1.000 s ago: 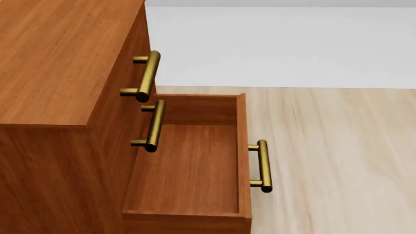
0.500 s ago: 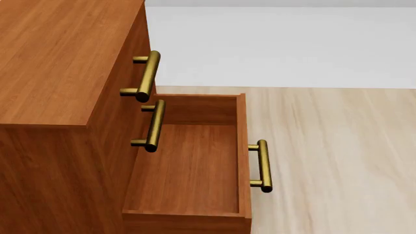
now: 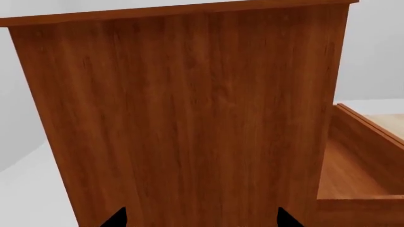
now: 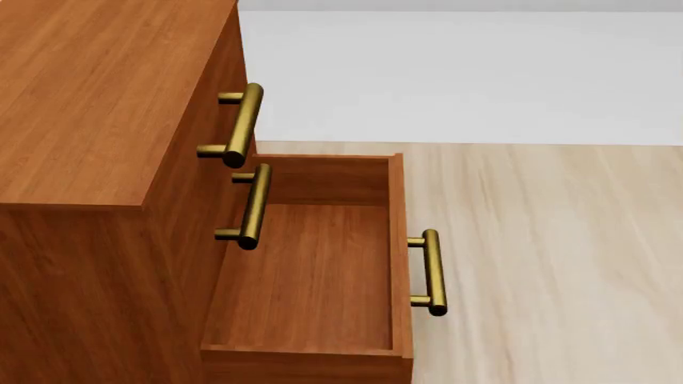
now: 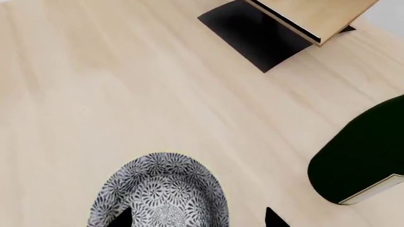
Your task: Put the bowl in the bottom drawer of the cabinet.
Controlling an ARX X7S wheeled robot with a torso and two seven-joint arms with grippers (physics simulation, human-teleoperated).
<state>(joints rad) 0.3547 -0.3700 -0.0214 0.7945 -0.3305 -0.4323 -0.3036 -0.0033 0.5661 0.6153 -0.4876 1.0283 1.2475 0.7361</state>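
Observation:
The reddish-brown cabinet fills the left of the head view. Its bottom drawer is pulled out and holds nothing, with its brass handle on the front. Neither arm nor the bowl shows in that view. In the right wrist view the blue-grey patterned bowl stands upright on a pale wooden surface. My right gripper is open over it, one fingertip over the bowl and the other clear of its rim. My left gripper is open and empty, facing the cabinet's side panel.
The two upper drawers are shut, their brass handles sticking out above the open drawer. Pale wood floor lies right of the drawer. Near the bowl are a dark green rounded object and a pale wooden rack.

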